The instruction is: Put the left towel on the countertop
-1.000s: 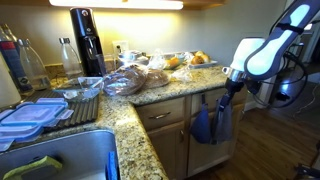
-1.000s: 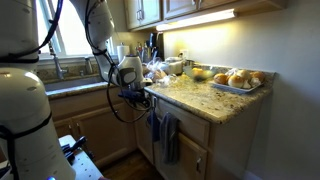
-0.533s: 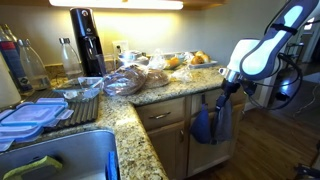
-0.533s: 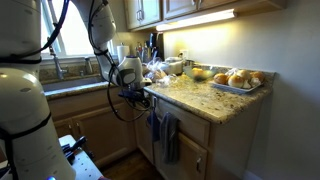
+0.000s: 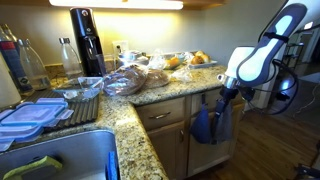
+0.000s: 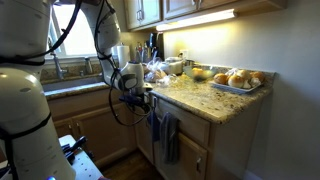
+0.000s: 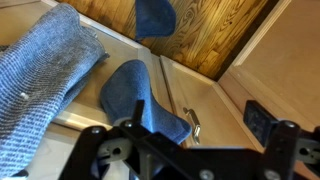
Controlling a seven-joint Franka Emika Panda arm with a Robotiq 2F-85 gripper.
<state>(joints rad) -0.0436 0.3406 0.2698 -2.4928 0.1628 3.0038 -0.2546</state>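
My pincer (image 7: 185, 145) hangs spread wide, gripping nothing, just above the blue left towel (image 7: 140, 100), which drapes down the cabinet front below the countertop (image 5: 165, 93). If I close off-centre, I could snag the grey towel (image 7: 40, 80) beside it, or pinch only 1 thin fold that slips.

gripper (image 5: 222, 97): too small in both exterior views to tell how the jaws stand; in the wrist view its frame is cut by the bottom edge.
left towel (image 7: 135, 95): near end hidden behind that frame.
grey-blue towel (image 7: 40, 70): cut by the left edge.
sink (image 5: 80, 150): cut by the bottom edge.
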